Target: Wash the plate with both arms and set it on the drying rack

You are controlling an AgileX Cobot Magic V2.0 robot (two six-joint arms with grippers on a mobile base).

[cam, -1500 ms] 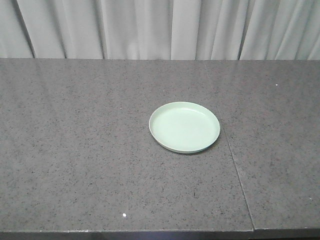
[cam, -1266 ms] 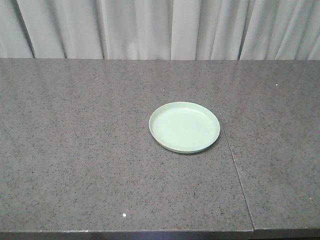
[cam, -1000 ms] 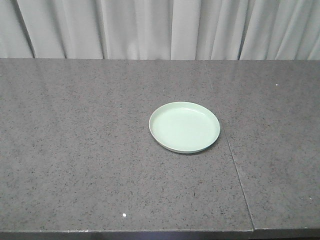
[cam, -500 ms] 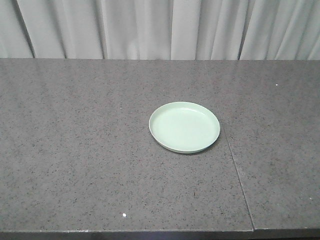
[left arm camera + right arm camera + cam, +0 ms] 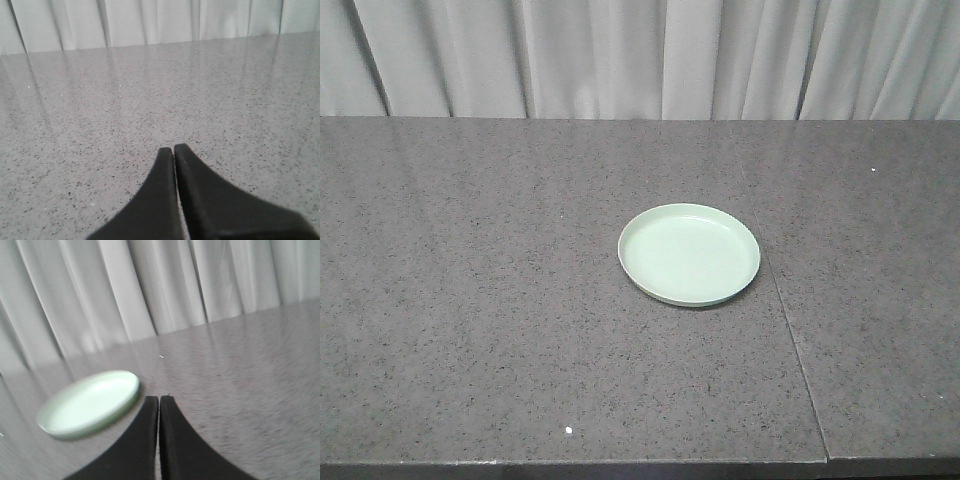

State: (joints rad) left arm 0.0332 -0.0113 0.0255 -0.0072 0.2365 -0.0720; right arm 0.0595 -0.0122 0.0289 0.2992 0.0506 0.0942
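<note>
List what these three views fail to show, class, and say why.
Rack: outside every view.
Plate: blurred in the right wrist view; outside the left wrist view; underside hidden against the counter.
Left end effector and right end effector: cut off by the bottom edge; absent from the front view.

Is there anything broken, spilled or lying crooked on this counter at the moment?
Nothing stands out. The plate lies flat on the counter, empty and without visible cracks. A tiny white speck shows near the front edge. The left pincer and the right pincer are shut and hold nothing.
</note>
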